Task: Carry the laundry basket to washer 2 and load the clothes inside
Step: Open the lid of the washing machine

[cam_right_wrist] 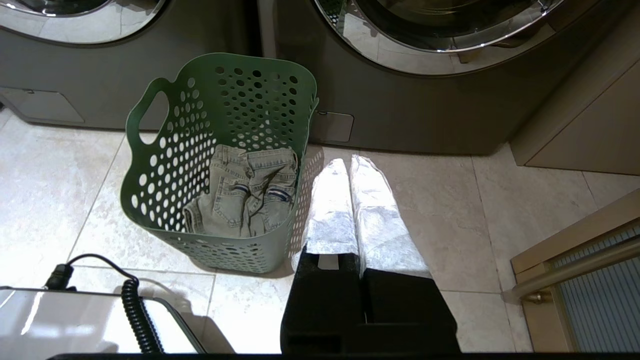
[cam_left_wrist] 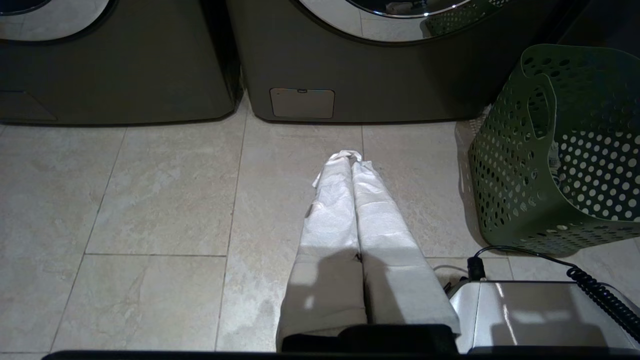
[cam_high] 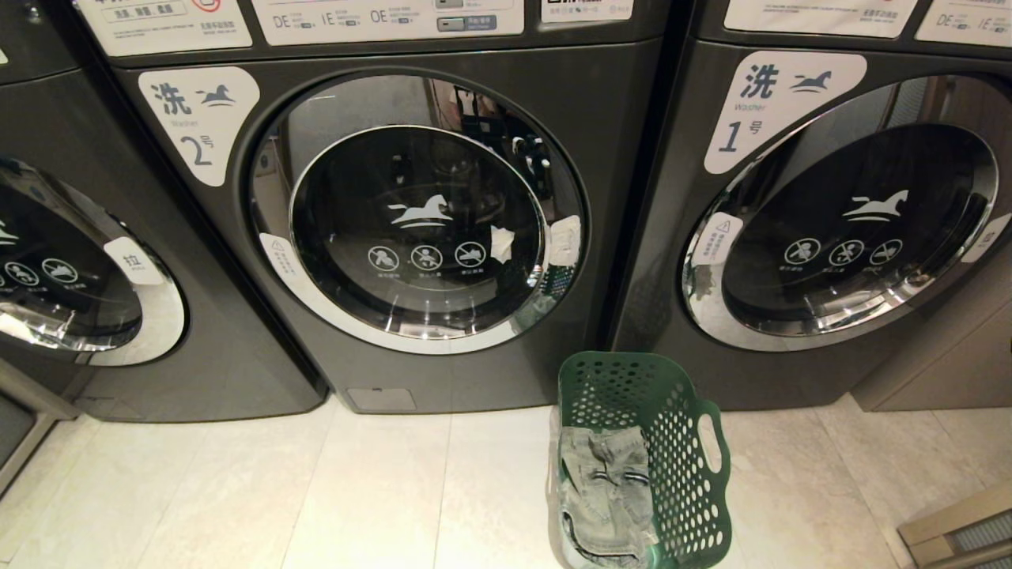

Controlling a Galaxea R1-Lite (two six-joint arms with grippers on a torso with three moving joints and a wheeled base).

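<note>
Denim clothes (cam_high: 605, 490) lay crumpled in the bottom of the green laundry basket (cam_high: 696, 474), which stood on the pale tile floor (cam_high: 277, 490) just before the gap between washer 2 (cam_high: 427, 229) and washer 1 (cam_high: 838, 229), both with their round doors closed. From the right gripper (cam_right_wrist: 350, 162), whose white-wrapped fingers were pressed together and clenched on nothing, the basket sat just beside, toward the robot's left, its near wall almost level with the fingertips and its open handle slot on the far wall. From the left gripper (cam_left_wrist: 350, 157), likewise clamped empty over bare tile, the basket stood near on the robot's right, and washer 2's lower panel lay straight ahead. Neither arm showed in the head view. Judging by this, the carry looked as good as done, and the step in hand was likely opening washer 2's door. Doing it well would mean parting the fingers before approach, taking the door at its pull edge rather than the glass, and swinging it wide without knocking the basket. Then the jeans could be pinched at a thick fold so they lifted whole.
</note>
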